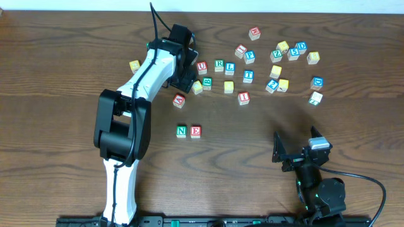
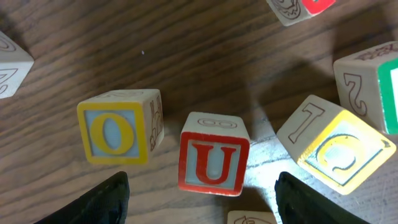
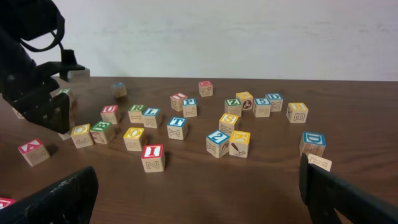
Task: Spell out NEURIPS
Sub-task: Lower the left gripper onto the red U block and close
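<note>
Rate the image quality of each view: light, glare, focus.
Overhead: even light, sharp throughout. Left wrist: U block crisp, pale glare on the table right of it, left claw's fingers dark and blurred. Right wrist: blocks sharp, right claw's fingers blurred black shapes in the bottom corners.

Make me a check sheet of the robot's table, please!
Surface: brown wooden table.
Job's things: N block and E block side by side; U block and I block among the loose ones.
Clutter: other letter blocks scattered, such as L block and T block.
Grippers: left gripper open around the U block; right gripper open, empty.
Cables: black cable at the far side, another cable at the near side.
Surroundings: pale wall behind.
</note>
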You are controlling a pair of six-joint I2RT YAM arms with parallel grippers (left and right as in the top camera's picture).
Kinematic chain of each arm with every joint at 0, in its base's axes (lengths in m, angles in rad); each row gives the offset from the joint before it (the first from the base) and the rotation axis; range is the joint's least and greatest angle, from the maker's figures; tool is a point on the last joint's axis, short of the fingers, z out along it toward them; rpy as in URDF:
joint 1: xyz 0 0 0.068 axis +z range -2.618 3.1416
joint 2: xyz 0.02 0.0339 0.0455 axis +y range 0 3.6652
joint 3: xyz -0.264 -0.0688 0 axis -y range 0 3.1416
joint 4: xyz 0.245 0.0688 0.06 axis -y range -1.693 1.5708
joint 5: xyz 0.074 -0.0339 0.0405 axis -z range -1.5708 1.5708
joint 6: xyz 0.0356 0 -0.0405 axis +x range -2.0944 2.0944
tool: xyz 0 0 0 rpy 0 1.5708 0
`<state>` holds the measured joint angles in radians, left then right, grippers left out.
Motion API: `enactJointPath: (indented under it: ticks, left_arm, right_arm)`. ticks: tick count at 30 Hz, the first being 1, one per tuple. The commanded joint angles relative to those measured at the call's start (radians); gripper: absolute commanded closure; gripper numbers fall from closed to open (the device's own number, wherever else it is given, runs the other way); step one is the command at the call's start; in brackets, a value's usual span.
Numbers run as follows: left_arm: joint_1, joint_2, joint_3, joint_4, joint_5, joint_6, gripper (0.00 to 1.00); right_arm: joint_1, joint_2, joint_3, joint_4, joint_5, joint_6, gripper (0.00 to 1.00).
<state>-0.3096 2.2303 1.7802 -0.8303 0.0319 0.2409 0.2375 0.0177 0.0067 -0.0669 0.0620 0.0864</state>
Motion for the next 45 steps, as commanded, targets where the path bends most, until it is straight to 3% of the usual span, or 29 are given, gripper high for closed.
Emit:
enactJointPath:
  ticks: [1,45]
  left_arm:
    - [-0.005,0.011,0.024,0.007,0.014,0.014,0.27]
    - [-0.033,0.054,0.004,0.08,0.028,0.025,0.35]
  right_arm:
    - [-0.008,-0.003,-0.001,-0.004,-0.002,-0.006,0.01]
    - [-0.008,-0.003,-0.001,-0.004,-0.002,-0.006,0.01]
